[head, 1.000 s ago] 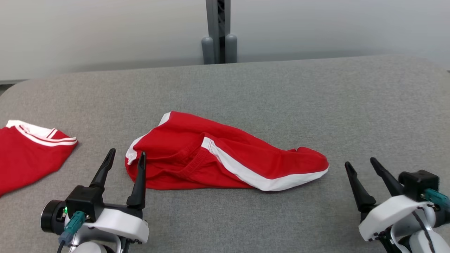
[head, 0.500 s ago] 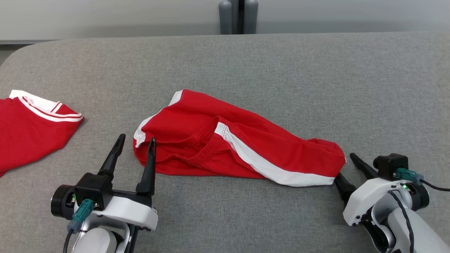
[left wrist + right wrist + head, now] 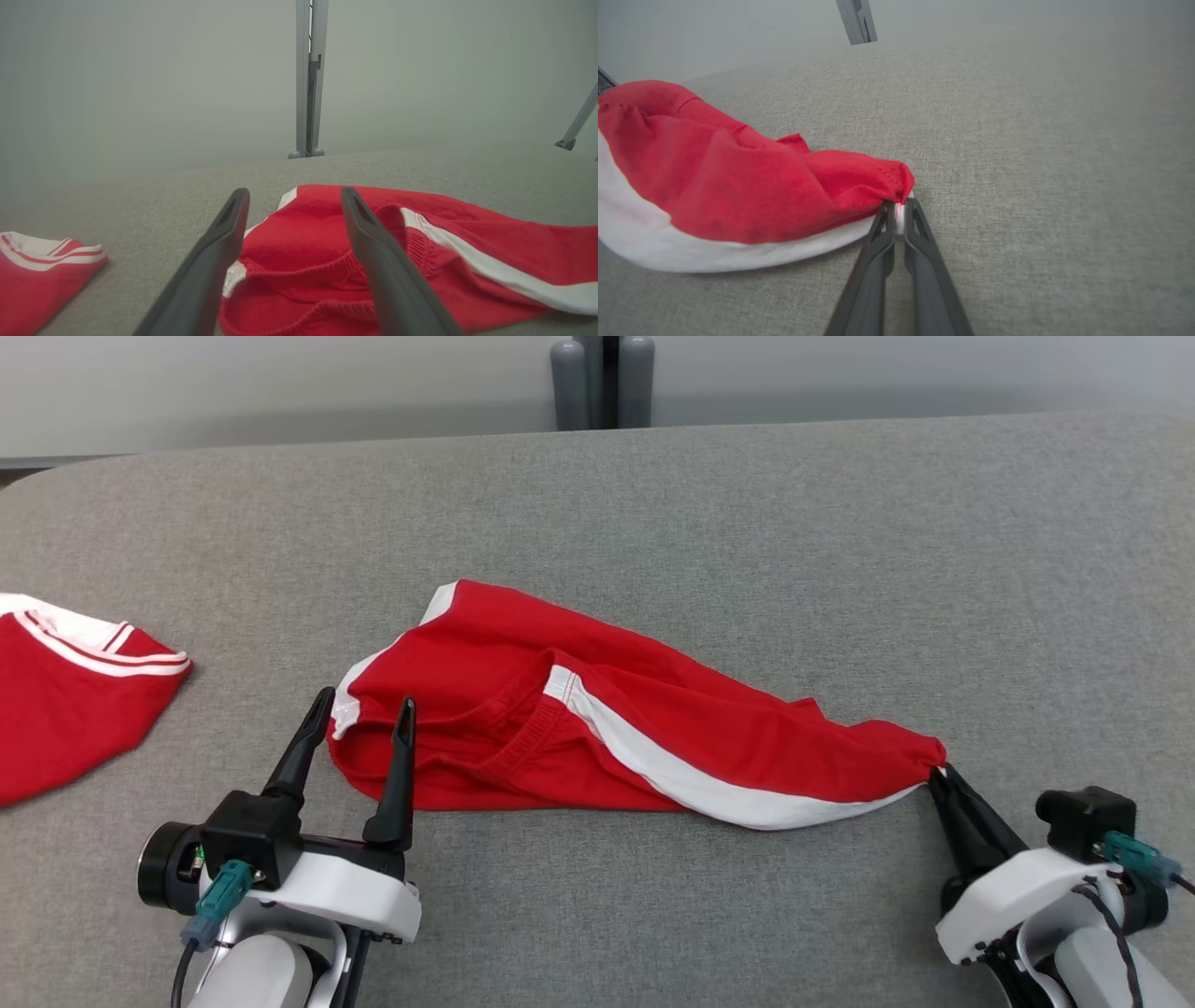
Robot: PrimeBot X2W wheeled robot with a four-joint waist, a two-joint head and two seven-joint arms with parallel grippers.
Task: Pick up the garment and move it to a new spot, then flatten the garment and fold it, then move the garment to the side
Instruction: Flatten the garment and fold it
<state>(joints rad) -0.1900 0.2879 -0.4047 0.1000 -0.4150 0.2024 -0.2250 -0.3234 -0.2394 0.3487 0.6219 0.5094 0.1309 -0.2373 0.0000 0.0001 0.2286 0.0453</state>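
- A second red cloth with white striped trim (image 3: 75,709) lies flat at the far left of the counter, well apart from the work.
- The left gripper (image 3: 365,698) has its jaws spread wide and holds nothing. It points at the near-left end of the garment. In the left wrist view the gathered elastic waistband sits just ahead, between the two dark fingers. Whether they touch the cloth I cannot tell.
- The garment, a pair of soft red shorts with a broad white side stripe (image 3: 597,728), lies mid-counter toward the front edge. It is limp and rumpled into loose folds. Its long axis runs left to right, from one gripper to the other.
- The right gripper (image 3: 936,777) has its jaws pinched tight on the right hem corner. Red and white cloth is bunched at the tips and drawn out to a point.
- The grey counter (image 3: 1027,569) is woven and felt-like, probably grippy enough to drag on thin fabric.
- The waistband end lies nearer the left arm. That arm likely needs to close on it, so that both ends are held before the lift.
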